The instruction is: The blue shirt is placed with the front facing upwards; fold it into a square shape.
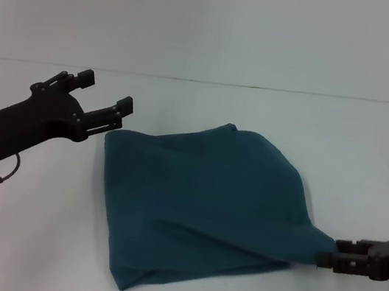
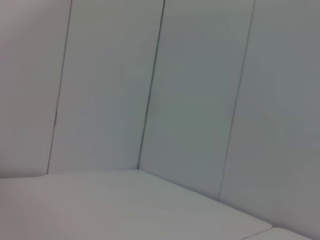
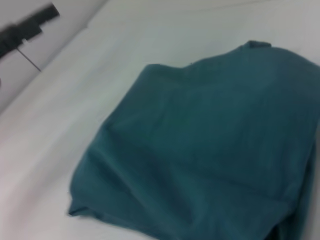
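Plain dark teal-blue shirt (image 1: 206,207), seemingly unpatterned, on a white table (image 1: 269,53); both hands black.

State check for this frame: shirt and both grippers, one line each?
blue shirt: folded into a rough bundle on the table, one corner pulled taut toward the right gripper.
left gripper: open, empty, raised just beside the shirt.
right gripper: part open, at the shirt's corner.

Head view downward; right wrist close over the blue shirt (image 3: 210,145).
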Controlling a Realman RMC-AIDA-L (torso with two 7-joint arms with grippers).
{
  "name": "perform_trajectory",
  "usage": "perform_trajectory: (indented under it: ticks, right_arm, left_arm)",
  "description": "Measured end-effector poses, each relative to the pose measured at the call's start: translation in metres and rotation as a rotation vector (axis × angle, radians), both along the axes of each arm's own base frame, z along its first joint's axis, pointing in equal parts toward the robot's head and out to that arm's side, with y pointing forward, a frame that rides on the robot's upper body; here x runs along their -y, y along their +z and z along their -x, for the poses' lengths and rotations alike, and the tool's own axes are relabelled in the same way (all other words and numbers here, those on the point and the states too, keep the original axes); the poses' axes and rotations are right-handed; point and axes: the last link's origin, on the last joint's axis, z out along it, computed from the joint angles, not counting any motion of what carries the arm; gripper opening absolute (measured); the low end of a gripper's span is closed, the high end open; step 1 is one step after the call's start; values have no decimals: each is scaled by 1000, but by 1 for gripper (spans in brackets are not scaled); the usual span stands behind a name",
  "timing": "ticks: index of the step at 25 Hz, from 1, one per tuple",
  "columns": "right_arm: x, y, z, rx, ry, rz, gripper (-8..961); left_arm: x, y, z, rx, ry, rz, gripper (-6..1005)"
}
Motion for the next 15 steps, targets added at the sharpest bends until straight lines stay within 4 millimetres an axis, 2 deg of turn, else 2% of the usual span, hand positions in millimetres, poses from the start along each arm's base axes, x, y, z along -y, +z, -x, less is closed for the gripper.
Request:
perform_trajectory:
  ticks: [4, 9, 15]
  right_arm:
    - [-1, 16, 3, 34, 32, -75, 769]
    - [2, 37, 6, 15, 94, -146, 766]
    - [5, 53, 14, 61, 300, -198, 762]
  left_arm:
    - [3, 4, -1, 2, -30, 12, 936]
    - [9, -1, -4, -11, -70, 48, 934]
    - [10, -16, -14, -94, -132, 165, 933]
